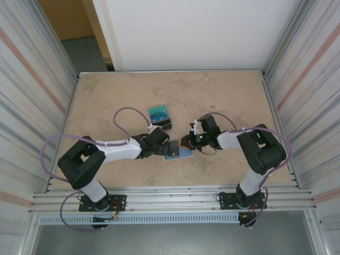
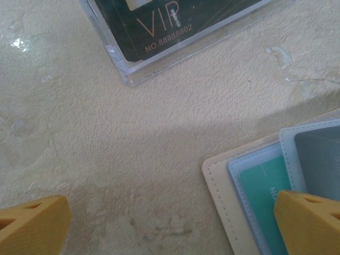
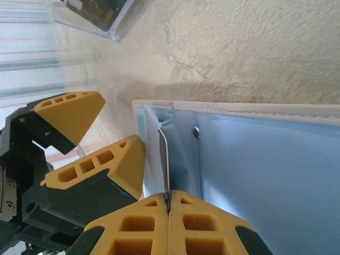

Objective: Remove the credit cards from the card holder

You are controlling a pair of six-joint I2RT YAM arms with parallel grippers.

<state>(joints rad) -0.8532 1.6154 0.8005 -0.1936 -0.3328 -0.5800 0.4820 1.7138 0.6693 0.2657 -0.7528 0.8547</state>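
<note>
Card holder [image 1: 180, 155]: your landmark, lying open on the table [image 1: 106, 101].
Box of cards [image 1: 160, 118]: behind the holder, slightly left, apart from it.
Left gripper [image 1: 170, 147]: at the holder's left edge, one finger [image 2: 311, 223] above it.
Right gripper [image 1: 184, 142]: over the holder, pinching a card [image 3: 163, 154] in its pocket.

The table [image 2: 106, 159] looks rough and matt, like mottled stone; the card holder [image 2: 220, 196] has a stitched, leathery tan edge and smooth, glossy blue plastic sleeves; the clear case [image 2: 119, 61] is shiny plastic; the fingers [image 2: 32, 226] of the left gripper [image 2: 170, 212] are matt yellow plastic.
</note>
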